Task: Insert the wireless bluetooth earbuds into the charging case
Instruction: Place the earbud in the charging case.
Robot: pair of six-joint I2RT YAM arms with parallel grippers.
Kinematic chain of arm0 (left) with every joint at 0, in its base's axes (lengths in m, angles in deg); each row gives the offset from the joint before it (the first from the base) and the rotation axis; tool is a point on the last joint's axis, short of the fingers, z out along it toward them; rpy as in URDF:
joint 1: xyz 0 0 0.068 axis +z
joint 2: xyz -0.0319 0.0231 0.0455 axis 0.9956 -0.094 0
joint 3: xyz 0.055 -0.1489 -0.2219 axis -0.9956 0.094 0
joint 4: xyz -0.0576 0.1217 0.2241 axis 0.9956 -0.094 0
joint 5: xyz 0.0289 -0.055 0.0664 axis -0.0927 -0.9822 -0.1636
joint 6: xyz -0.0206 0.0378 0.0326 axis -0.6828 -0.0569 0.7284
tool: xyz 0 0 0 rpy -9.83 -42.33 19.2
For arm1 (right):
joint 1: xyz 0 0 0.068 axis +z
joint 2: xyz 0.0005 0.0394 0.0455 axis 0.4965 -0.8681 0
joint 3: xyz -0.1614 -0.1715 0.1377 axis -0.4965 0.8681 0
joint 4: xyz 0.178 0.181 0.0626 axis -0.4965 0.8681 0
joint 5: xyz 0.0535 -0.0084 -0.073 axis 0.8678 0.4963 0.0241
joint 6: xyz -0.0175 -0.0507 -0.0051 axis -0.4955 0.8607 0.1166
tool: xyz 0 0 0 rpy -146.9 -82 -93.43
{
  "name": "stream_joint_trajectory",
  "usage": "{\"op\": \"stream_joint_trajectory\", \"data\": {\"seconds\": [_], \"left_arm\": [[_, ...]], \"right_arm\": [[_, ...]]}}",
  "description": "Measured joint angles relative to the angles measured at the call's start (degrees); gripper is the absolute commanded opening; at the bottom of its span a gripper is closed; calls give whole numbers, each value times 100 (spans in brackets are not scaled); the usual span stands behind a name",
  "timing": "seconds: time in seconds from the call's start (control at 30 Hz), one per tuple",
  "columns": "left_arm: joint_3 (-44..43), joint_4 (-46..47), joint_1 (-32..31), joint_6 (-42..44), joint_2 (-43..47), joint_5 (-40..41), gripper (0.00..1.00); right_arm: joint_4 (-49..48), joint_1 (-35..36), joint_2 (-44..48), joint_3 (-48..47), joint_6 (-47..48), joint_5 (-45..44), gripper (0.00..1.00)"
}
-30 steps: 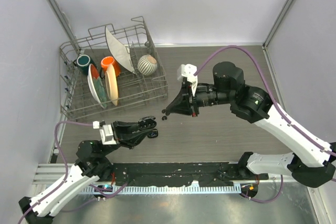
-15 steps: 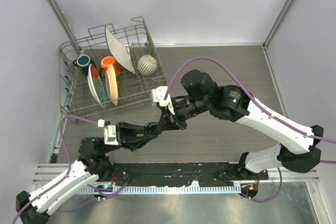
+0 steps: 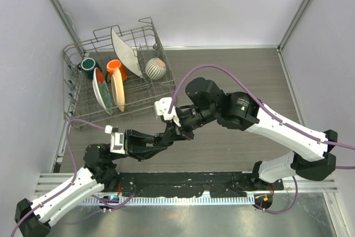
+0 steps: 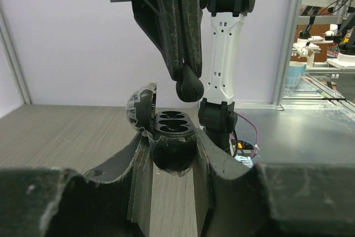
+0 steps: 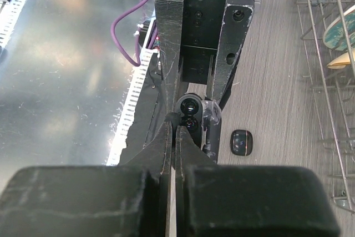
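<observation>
My left gripper is shut on the black charging case, held upright with its lid swung open to the left and two wells showing. My right gripper comes down from above, shut on a small glossy black earbud that hangs just over the case's right side, a small gap above the rim. In the right wrist view the shut fingertips sit directly over the open case. From the top camera, the left gripper and right gripper meet at the table's middle front.
A second, closed black case lies on the wood table right of the held case. A wire dish rack with plates, cups and a bowl stands at the back left. The metal front rail runs below the grippers.
My right arm has swung left and toward the front, bringing its shut gripper over the case in the left gripper. The left gripper has shifted slightly right.
</observation>
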Motion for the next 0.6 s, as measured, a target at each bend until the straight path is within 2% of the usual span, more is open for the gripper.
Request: {"op": "stream_joint_trajectory", "data": {"seconds": [0.6], "left_arm": [[-37, 291, 0, -195, -199, -417, 0]], "right_arm": [[2, 260, -302, -146, 140, -339, 1]]}}
